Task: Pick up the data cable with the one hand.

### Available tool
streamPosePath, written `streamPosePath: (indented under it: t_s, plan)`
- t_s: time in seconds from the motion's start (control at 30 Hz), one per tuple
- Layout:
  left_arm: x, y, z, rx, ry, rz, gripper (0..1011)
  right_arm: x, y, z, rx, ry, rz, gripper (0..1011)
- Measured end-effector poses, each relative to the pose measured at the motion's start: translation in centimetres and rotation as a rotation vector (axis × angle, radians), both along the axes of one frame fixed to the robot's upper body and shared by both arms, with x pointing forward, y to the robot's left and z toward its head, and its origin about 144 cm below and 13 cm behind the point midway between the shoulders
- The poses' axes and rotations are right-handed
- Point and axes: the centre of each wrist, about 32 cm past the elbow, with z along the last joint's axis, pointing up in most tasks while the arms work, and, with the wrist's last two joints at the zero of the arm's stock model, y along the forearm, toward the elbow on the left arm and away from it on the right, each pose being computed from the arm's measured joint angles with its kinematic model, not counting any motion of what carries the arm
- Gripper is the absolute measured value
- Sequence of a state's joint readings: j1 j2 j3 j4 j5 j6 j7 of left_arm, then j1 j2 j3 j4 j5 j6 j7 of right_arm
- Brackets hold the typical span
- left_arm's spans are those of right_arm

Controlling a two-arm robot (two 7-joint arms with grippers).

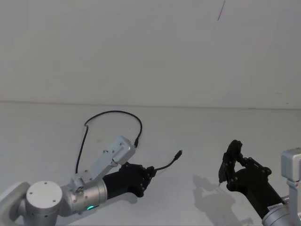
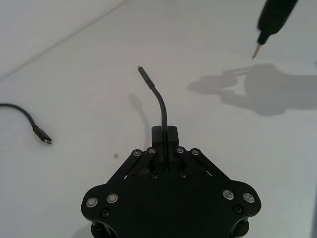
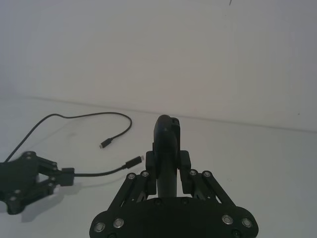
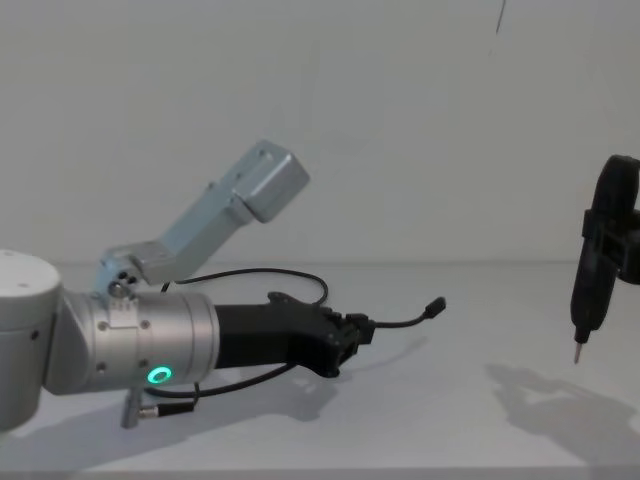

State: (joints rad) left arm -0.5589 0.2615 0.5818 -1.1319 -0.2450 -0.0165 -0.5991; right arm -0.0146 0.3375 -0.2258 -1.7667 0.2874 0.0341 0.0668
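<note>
The data cable (image 1: pixel 113 112) is a thin black cord looping over the white table behind my left arm. My left gripper (image 1: pixel 151 170), black with a silver wrist and a green ring, is shut on the cable near one end. In the left wrist view the fingers (image 2: pixel 165 134) pinch the cable (image 2: pixel 161 106), and a short stretch with a plug sticks out forward. In the chest view that plug end (image 4: pixel 432 306) hangs above the table ahead of the left gripper (image 4: pixel 358 330). The other plug (image 2: pixel 42 135) lies on the table.
My right gripper (image 1: pixel 230 160) hovers to the right, shut on a dark pen-like tool (image 4: pixel 583 290) whose metal tip points down. The white table (image 1: pixel 197 127) ends at a plain white wall behind.
</note>
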Motion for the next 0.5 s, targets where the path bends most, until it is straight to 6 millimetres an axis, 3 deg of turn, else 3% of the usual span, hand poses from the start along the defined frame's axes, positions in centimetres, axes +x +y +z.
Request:
streamPosePath:
  t_s: [0.5]
  plan:
    - [-3.7,4.1,2.4,-0.011,-0.05,-0.084,43,0.0,0.0,0.0,0.0,0.0,0.0,269]
